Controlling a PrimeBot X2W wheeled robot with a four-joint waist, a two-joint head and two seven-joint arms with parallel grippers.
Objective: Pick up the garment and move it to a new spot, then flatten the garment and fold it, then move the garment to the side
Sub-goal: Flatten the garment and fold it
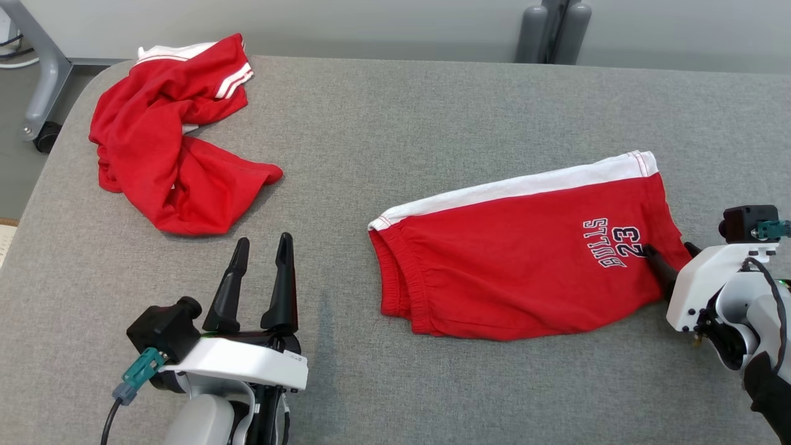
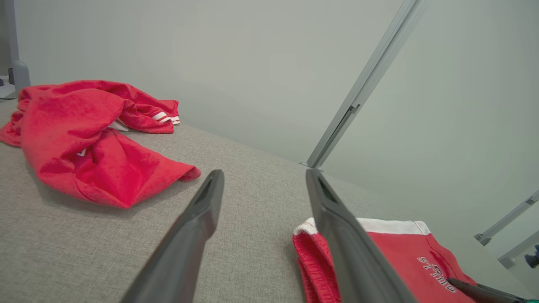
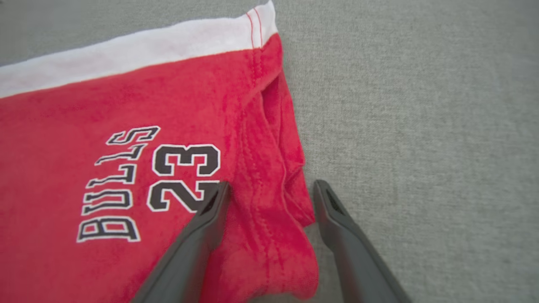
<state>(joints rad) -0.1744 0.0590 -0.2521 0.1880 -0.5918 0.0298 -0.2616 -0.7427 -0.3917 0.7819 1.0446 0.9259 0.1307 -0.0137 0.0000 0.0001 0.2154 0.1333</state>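
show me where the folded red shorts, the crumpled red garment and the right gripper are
folded red shorts (image 1: 494, 272): head view, plain red front panel.
crumpled red garment (image 1: 154, 154): head view, middle of the heap.
right gripper (image 3: 271, 187): right wrist view, midway between its fingertips.
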